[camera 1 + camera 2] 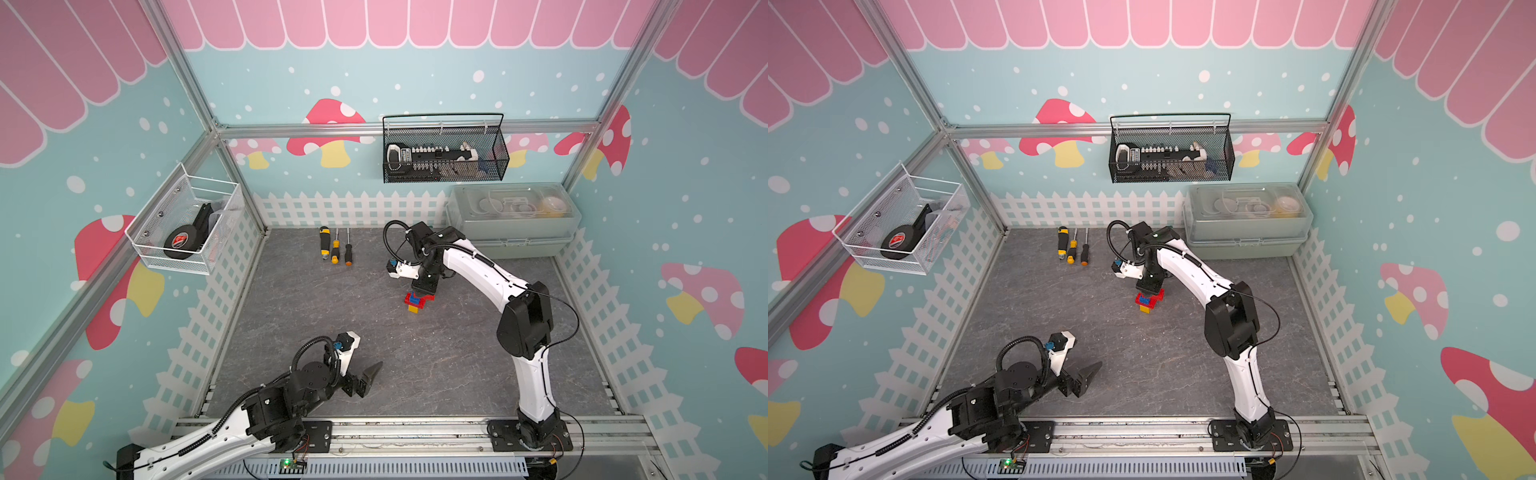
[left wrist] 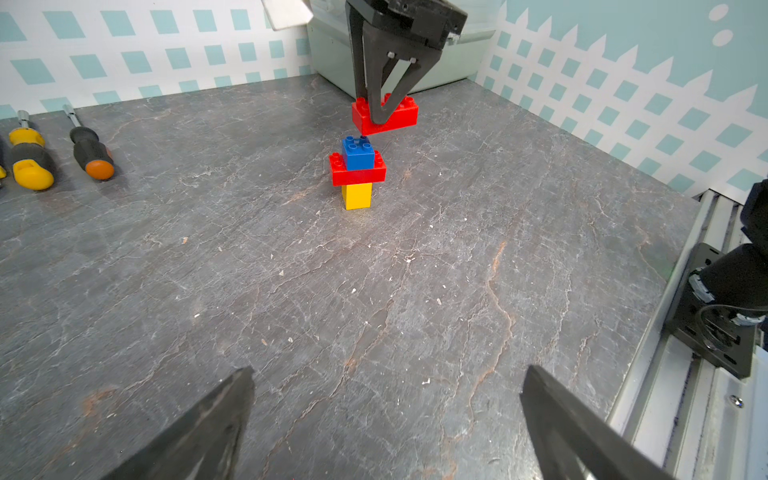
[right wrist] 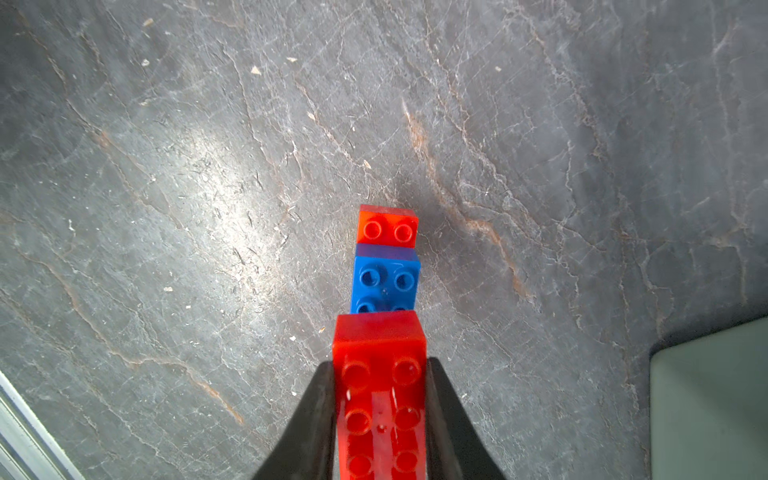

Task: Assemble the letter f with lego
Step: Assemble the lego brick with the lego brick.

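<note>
A utility knife and two yellow- and orange-handled screwdrivers (image 1: 336,246) lie side by side at the back of the grey stone-look table (image 1: 415,374). The left gripper (image 2: 386,374) hangs near the front, jaws wide apart and empty. Mid-table stands a yellow square brick (image 2: 356,196), with a red rectangular brick (image 2: 358,174) across it and a blue square brick (image 2: 357,154) on top. Just above that, the right gripper (image 2: 380,119) pinches a second red rectangular brick (image 2: 404,113).

Held red brick (image 3: 380,399) cut off at rt wrist view's edge
</note>
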You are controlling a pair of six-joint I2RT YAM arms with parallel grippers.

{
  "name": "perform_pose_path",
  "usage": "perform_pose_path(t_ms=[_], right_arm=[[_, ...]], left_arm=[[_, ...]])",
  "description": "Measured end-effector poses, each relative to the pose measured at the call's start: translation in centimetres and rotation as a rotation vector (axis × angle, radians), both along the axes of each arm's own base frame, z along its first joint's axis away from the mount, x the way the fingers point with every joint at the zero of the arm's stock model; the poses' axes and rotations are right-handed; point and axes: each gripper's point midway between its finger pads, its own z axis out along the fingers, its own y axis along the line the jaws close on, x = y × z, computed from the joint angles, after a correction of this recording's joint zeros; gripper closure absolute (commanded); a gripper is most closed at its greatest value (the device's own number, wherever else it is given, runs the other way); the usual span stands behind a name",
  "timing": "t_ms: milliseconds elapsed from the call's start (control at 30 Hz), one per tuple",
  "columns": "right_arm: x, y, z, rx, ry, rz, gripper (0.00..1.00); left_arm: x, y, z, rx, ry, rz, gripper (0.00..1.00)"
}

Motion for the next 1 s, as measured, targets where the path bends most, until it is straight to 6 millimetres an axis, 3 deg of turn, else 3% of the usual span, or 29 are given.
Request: perform_pose_path(t_ms=[433,733,1000], right_arm=[[1.0,0.7,0.6,0.035,-0.036,-0.049,0.78],[0.1,1.3,-2.3,0.005,-0.02,-0.071,0.78],[0.1,1.3,-2.2,0.014,-0.044,-0.088,0.78]], left_arm=[[0.0,0.0,0.0,0.0,0.0,0.0,0.01],[0.0,0.0,0.0,0.0,0.0,0.0,0.01],[0.0,0.0,0.0,0.0,0.0,0.0,0.01]])
